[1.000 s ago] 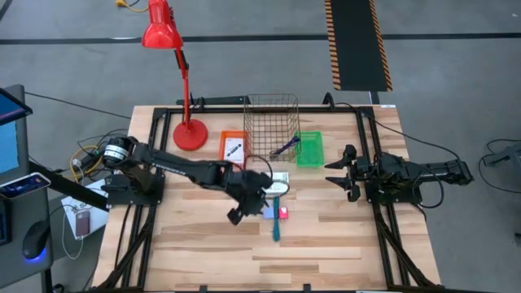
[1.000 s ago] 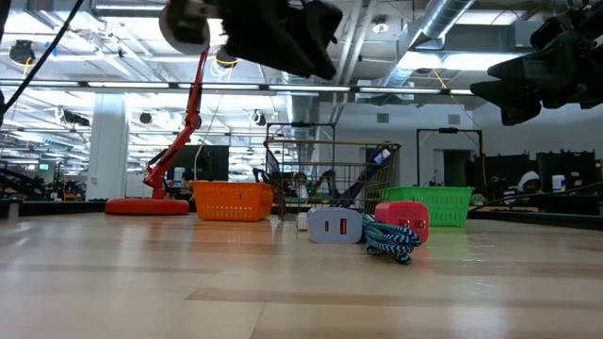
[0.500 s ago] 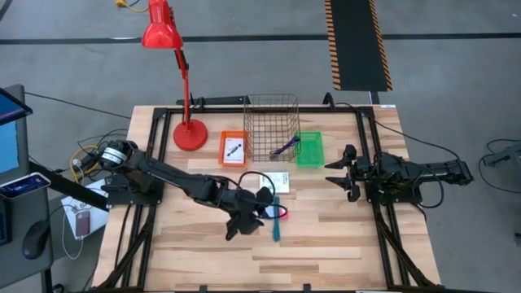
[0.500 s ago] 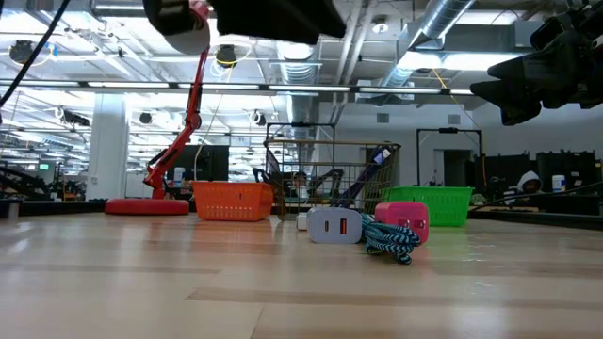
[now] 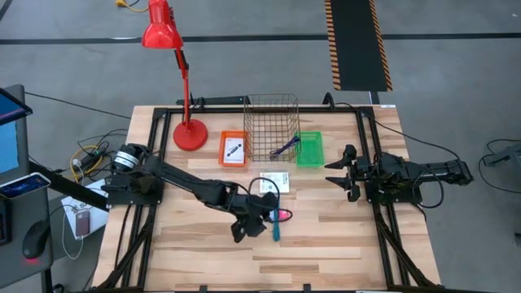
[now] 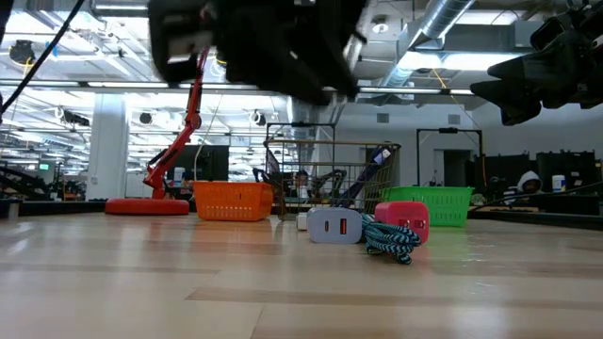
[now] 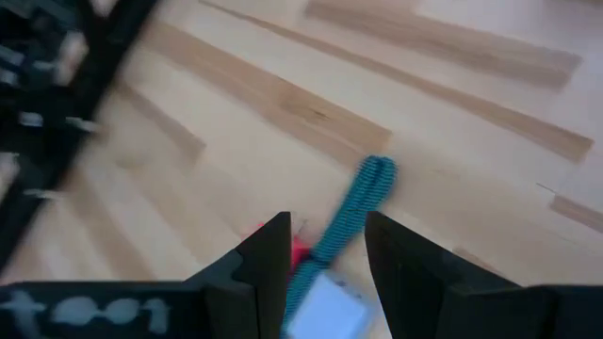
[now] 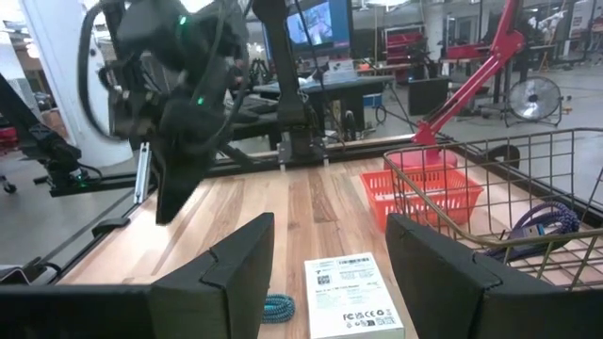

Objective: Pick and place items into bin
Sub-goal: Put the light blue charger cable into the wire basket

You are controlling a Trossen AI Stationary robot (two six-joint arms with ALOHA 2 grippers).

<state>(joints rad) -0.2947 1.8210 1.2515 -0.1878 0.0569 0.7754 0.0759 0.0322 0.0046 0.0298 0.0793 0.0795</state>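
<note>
While the right gripper point(image 5: 340, 181) waits open beside the green bin point(image 5: 309, 149), the left gripper point(image 7: 325, 247) hovers part-open, empty, above the blue-grey block point(image 7: 325, 308).

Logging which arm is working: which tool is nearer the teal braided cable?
Left. The left tool hovers right beside the teal braided cable, open. The right tool waits well off, near the table's right edge.

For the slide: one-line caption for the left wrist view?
Left end effector, open, above a teal braided cable and a white charger block.
</note>
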